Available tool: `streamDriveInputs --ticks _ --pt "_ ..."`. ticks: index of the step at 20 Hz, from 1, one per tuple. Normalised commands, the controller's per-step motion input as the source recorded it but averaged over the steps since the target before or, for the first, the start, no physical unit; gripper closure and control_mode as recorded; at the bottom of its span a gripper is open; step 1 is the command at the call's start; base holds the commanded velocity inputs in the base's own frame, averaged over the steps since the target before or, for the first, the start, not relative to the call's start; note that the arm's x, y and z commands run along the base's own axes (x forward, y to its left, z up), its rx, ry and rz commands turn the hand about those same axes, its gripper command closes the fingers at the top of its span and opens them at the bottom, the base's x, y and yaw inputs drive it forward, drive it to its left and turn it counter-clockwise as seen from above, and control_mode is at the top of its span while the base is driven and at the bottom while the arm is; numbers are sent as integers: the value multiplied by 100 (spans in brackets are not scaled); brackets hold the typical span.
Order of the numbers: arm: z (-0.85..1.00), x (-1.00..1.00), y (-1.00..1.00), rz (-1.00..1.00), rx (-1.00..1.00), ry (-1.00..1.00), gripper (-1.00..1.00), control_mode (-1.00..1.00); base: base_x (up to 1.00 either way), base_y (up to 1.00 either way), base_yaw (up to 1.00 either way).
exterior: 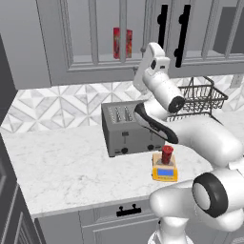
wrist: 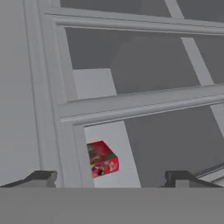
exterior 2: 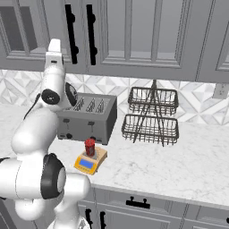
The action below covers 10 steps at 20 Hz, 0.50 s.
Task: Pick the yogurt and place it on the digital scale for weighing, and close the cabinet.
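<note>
Two tool (wrist: 112,178) fingertips spread wide, holding nothing, facing cabinet (wrist: 65,109) glass door; yogurt (exterior: 167,154) on digital scale (exterior: 165,171).

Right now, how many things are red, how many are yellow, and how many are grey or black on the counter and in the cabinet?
Red: 2, the yogurt and the box in the cabinet
Yellow: 1, the scale
Grey or black: 2, the toaster and the wire rack
Total: 5
</note>
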Motion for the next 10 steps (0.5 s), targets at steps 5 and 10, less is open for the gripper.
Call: streamDriveInputs --ticks 5,10 --pt "-9 88 5 -2 0 0 -100 -100 0 0 0" --pt "5 -3 -11 -1 0 23 -100 -100 0 0 0"
